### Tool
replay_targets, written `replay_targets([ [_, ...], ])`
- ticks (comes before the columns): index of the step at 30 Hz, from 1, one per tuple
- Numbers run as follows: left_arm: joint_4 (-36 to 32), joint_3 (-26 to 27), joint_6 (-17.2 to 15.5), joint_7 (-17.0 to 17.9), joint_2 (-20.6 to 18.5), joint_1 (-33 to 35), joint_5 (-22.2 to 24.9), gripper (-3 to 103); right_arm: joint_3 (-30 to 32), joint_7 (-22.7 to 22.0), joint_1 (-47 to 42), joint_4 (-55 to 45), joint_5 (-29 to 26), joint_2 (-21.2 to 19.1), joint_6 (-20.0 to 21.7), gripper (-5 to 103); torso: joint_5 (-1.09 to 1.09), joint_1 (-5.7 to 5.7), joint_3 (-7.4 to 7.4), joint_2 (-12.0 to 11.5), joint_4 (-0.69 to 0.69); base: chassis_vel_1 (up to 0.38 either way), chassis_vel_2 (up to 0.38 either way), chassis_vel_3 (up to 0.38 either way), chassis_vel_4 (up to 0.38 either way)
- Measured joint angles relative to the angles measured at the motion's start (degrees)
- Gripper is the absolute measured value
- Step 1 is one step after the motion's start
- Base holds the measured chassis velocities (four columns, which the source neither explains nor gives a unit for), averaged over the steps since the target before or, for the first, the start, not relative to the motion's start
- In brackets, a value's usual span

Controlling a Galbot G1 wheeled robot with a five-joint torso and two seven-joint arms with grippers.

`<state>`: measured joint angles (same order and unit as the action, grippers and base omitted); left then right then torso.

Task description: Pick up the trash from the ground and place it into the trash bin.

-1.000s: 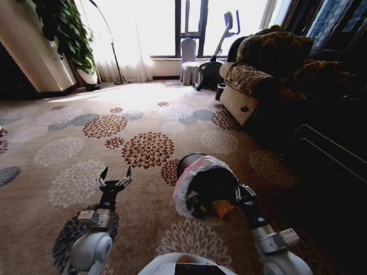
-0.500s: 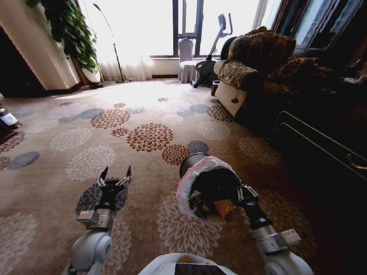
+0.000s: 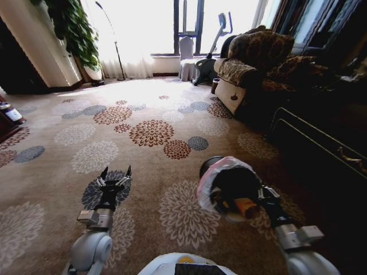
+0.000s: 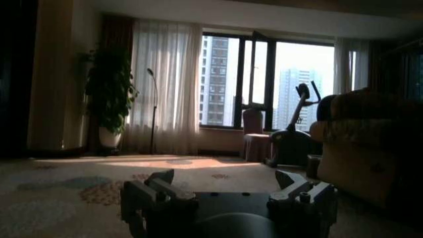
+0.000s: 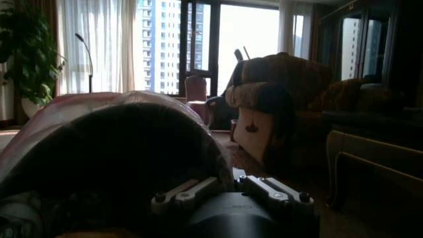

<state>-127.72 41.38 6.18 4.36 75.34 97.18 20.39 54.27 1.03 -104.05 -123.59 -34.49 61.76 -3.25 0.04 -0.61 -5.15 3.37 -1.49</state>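
Two pincers: right (image 3: 259,195) grips trash bin (image 3: 226,180).

Right gripper (image 3: 265,195) carries the trash bin (image 3: 228,184) above the carpet (image 3: 69,154); left gripper (image 3: 114,173) spread empty

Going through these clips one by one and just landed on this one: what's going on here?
The robot is in a carpeted living room with the trash bin carried in its right pincer, which is clamped on the bin's rim with the bin tipped on its side, its mouth facing back toward the robot. Something orange-brown lies inside it. The left pincer is open and holds nothing, out in front above the flower-patterned carpet. An armchair stands off to the right by the window.
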Motion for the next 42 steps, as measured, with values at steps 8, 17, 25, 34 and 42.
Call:
replay_targets([
  [8, 0.0, 0.0, 0.0, 0.0, 0.0, 0.0, 0.0, 100, 13.9, 0.0, -3.4, 14.1, -14.3, -9.6, 7.9, 0, 0.02, 0.01, 0.0, 0.0, 0.01, 0.0, 0.0, 0.0, 0.0],
  [17, 0.0, 0.0, 0.0, 0.0, 0.0, 0.0, 0.0, 100, 21.0, -0.1, -3.4, 27.4, -17.6, -15.8, 10.2, 0, 0.01, 0.01, 0.01, 0.0, 0.02, 0.0, 0.0, 0.0, 0.0],
  [25, 0.0, 0.0, 0.0, 0.0, 0.0, 0.0, 0.0, 100, 20.3, 0.0, -3.6, 25.8, -16.0, -12.1, 11.9, 0, -0.02, 0.02, 0.01, 0.0, 0.01, 0.0, 0.0, 0.0, 0.0],
  [34, 0.0, 0.0, 0.0, 0.0, 0.0, 0.0, 0.0, 100, 19.0, 0.0, -4.0, 25.1, -14.3, -10.0, 11.8, 0, -0.08, 0.02, 0.01, 0.0, 0.0, -0.013, -0.013, 0.012, 0.016],
  [42, 0.0, 0.0, 0.0, 0.0, 0.0, 0.0, 0.0, 100, 21.3, 0.0, -8.5, 24.3, -18.2, -9.7, 13.8, 0, -0.01, 0.02, 0.01, 0.0, 0.01, -0.158, -0.153, 0.146, 0.173],
])
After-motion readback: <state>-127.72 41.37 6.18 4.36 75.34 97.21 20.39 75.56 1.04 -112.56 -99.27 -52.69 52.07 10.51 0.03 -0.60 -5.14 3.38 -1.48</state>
